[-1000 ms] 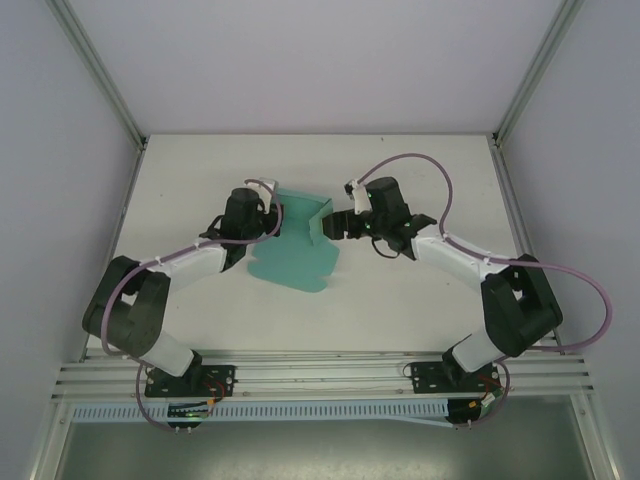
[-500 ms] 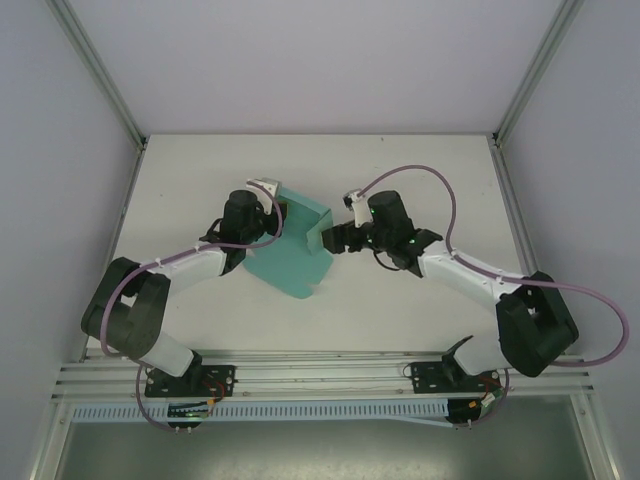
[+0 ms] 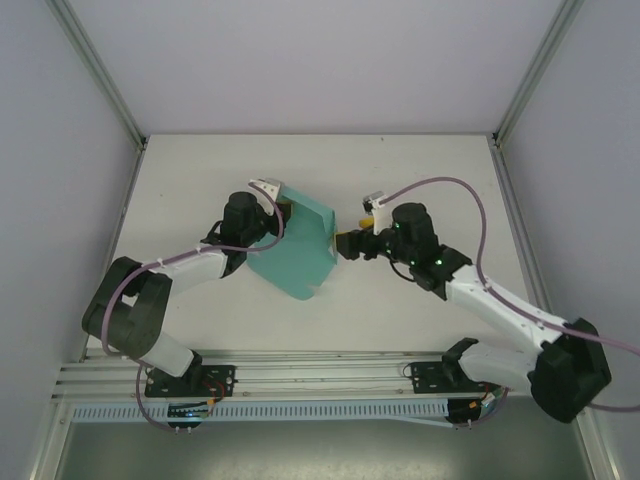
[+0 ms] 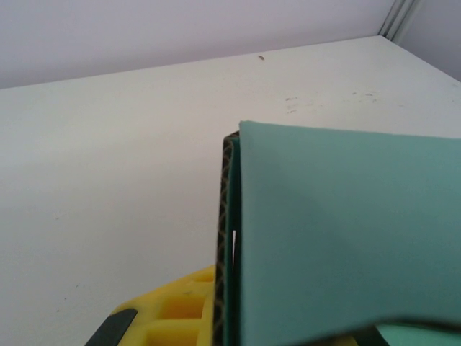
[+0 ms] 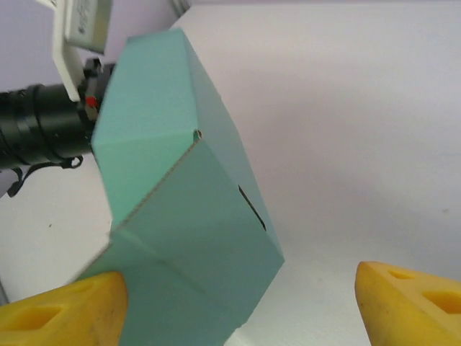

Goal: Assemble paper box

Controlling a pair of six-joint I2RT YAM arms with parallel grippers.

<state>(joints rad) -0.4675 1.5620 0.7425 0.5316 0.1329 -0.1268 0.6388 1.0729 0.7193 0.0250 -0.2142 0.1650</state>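
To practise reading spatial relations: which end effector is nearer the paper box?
Left. The left end effector is clamped on the paper box at its left edge; the right end effector is open, just off its right edge.

White table point(image 3: 420, 170) with faint scuffs, aluminium frame posts point(image 3: 95, 70) at its far corners

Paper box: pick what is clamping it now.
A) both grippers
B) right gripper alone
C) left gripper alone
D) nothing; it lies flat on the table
C: the left gripper is shut on the paper box at its edge, while the right gripper has its fingers wide apart, gripping nothing.
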